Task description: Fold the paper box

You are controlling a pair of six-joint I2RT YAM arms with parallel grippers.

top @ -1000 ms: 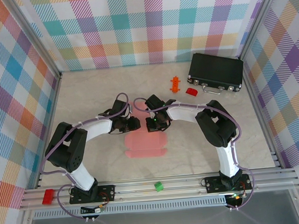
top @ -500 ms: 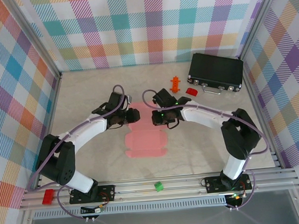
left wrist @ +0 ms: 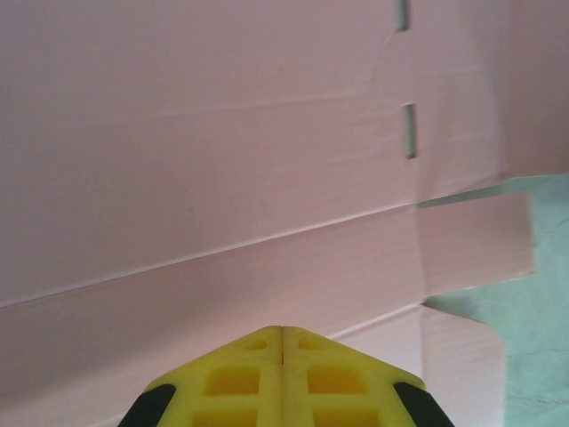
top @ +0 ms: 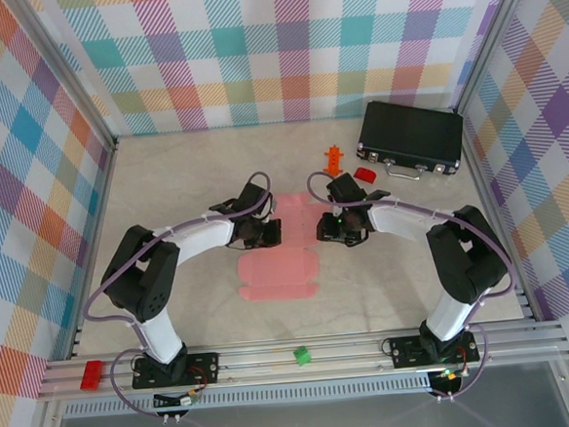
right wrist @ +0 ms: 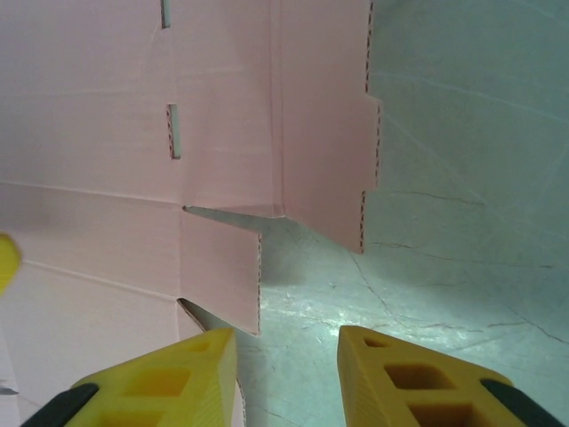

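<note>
Two hands flank the flat paper box (top: 277,277): left hand (left wrist: 282,331) pressed together, right hand (right wrist: 286,342) spread. Its long axis runs near-to-far.

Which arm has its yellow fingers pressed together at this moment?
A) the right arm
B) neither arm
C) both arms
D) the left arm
D: the left gripper has its yellow fingers meeting with no gap, over the paper box, while the right gripper has its fingers standing apart with a clear gap between them.
</note>
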